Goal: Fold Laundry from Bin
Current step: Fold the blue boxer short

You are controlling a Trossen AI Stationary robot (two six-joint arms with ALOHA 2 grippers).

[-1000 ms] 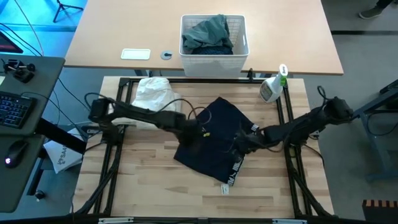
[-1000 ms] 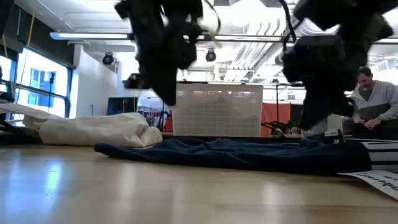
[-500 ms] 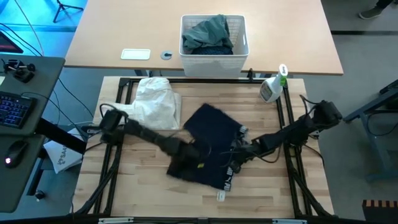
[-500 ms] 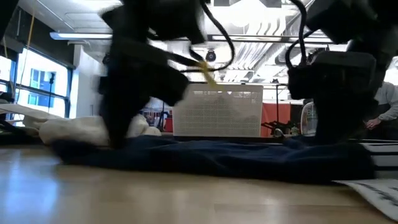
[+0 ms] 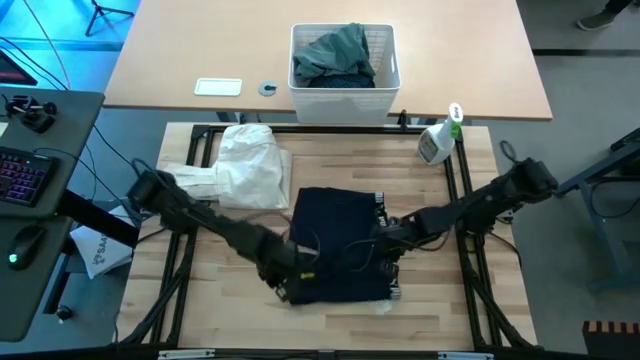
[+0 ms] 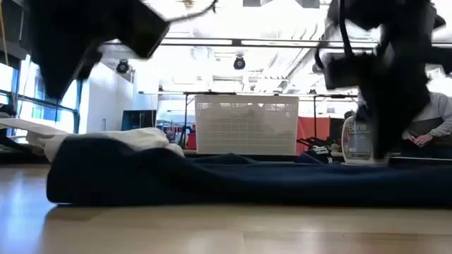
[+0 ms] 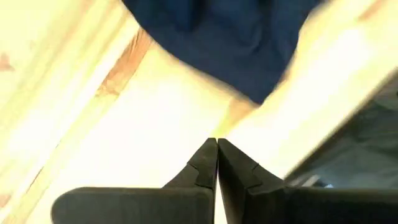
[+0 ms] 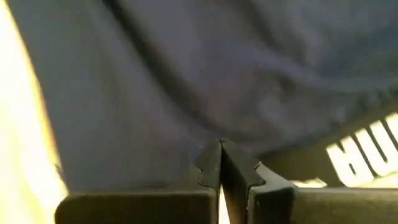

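A dark navy garment (image 5: 335, 240) lies flat and roughly square in the middle of the table; white lettering (image 8: 367, 149) shows on its band. My left gripper (image 7: 216, 142) is shut at the garment's near left corner (image 5: 290, 292), with its tips over bare wood and the cloth just beyond them. Over the garment's right part, my right gripper (image 8: 219, 144) is shut, with its tips on the cloth. A white cloth (image 5: 250, 160) lies at the far left of the table. The bin (image 5: 343, 88) stands behind the table with a grey-green top (image 5: 335, 50) in it. My right gripper sets its shut fingertips on the navy cloth (image 8: 205, 118) of the garment's right part, a little in from the lettered band. It comes steeply from above, slanting in from the table's right. The garment lies flat on the table under it. Whether any cloth is pinched, I cannot tell.
A spray bottle (image 5: 437, 140) stands at the table's far right corner. A black frame (image 5: 465, 200) runs round the wooden top. Bare wood (image 5: 230, 310) lies along the near edge and at the near left. A person (image 6: 431, 116) sits in the room beyond.
My left gripper has swept toward the table's near edge and a little left, staying shut. The navy garment has turned about from a slanted lie to square with the table, its left part drawn nearer. My right gripper has rolled and stayed on the garment's right part.
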